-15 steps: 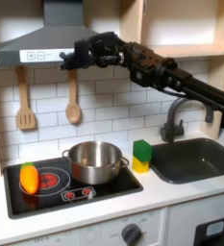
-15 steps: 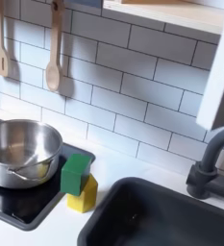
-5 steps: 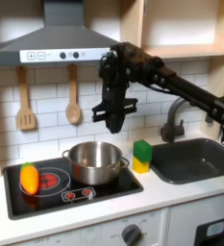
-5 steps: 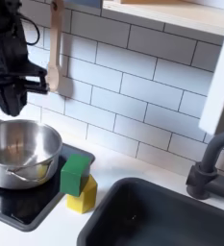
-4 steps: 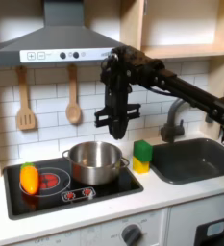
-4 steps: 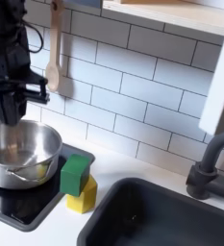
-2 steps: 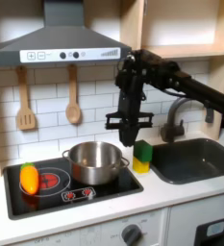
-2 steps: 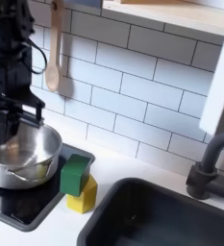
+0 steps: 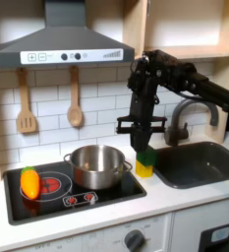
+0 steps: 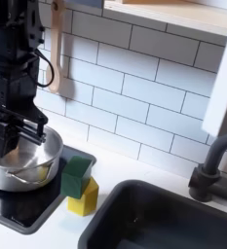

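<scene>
My black gripper (image 9: pixel 143 145) hangs nearly closed just above a green block on a yellow block (image 9: pixel 145 161) that stands on the counter between the stove and the sink. In the second exterior view the gripper (image 10: pixel 16 143) appears in front of the silver pot (image 10: pixel 27 163), its fingers nearly closed with nothing between them, and the blocks lie to its lower right. The silver pot (image 9: pixel 97 165) sits on the right burner of the black stove (image 9: pixel 106 191), left of the gripper in the first exterior view.
An orange and yellow toy vegetable (image 9: pixel 28 182) lies on the left burner. A dark sink (image 9: pixel 200 163) with a grey faucet (image 9: pixel 183 112) is at the first exterior view's right. A wooden spatula (image 9: pixel 25 102) and spoon (image 9: pixel 75 101) hang on the tiled wall under the range hood (image 9: pixel 57 43).
The arm has swung from high at the hood down and to the first exterior view's right, passing over the pot to hang above the blocks. Pot, blocks and vegetable have not moved.
</scene>
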`<move>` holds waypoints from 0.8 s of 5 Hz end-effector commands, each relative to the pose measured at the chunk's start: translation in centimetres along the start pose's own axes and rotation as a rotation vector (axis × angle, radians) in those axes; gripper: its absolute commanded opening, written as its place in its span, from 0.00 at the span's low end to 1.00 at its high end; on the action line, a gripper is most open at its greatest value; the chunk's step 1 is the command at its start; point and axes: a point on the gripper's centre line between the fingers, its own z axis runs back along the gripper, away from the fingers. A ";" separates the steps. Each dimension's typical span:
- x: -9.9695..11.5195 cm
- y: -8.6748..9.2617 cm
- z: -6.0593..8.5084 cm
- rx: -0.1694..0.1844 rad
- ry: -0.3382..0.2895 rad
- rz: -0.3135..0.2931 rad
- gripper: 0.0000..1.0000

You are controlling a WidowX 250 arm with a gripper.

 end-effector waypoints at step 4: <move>-0.3 0.0 0.7 0.009 -0.020 0.085 1.00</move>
